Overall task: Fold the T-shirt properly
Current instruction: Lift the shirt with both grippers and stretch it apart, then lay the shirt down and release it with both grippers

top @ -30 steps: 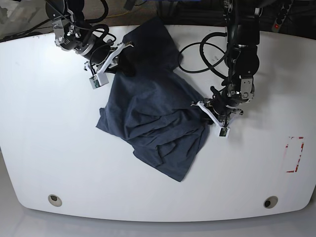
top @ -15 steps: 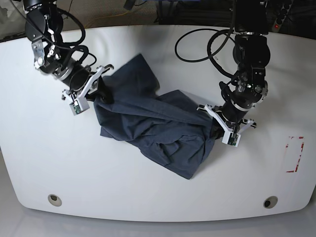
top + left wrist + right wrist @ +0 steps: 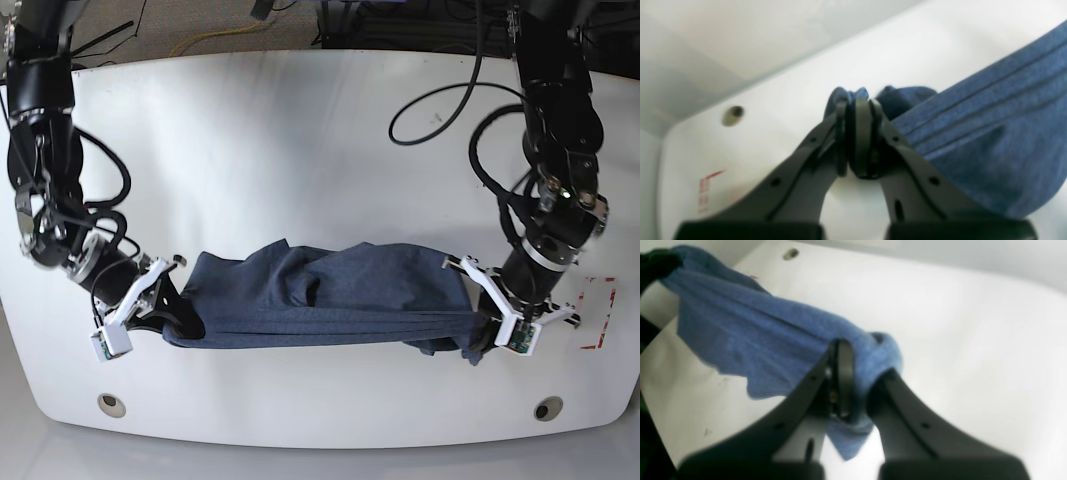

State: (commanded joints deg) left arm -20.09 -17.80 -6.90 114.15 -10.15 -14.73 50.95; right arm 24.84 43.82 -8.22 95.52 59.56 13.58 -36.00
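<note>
Tension check, view by view. Left wrist: I saw the left end effector (image 3: 857, 140) pressed together on a bunched bit of the T-shirt (image 3: 990, 133), a nub of cloth poking out past the tips. Fabric ran off to the right in taut parallel ridges, so the pinch was carrying load, not just resting. Table (image 3: 907, 50) was white below, with a hole (image 3: 733, 115) and red marking (image 3: 708, 190) off to the left.

Right wrist: right end effector (image 3: 850, 380) was likewise clamped on a wad of T-shirt (image 3: 750, 330), cloth wrapped round one finger and a tail hanging under it. Rest of the shirt stretched away up-left as a band. Blurry, so I couldn't tell which part of the garment it was.

Base: T-shirt (image 3: 330, 295) was strung as a long narrow band between the right end effector (image 3: 165, 310) and the left end effector (image 3: 490, 325), near the front edge of the table (image 3: 320, 130). My read: arms were held wide apart to pull out the crumples before laying it flat. Still bunched lengthwise, no lettering visible, so I judged folding proper not started. Risk: a corner slipping out under that pull.
</note>
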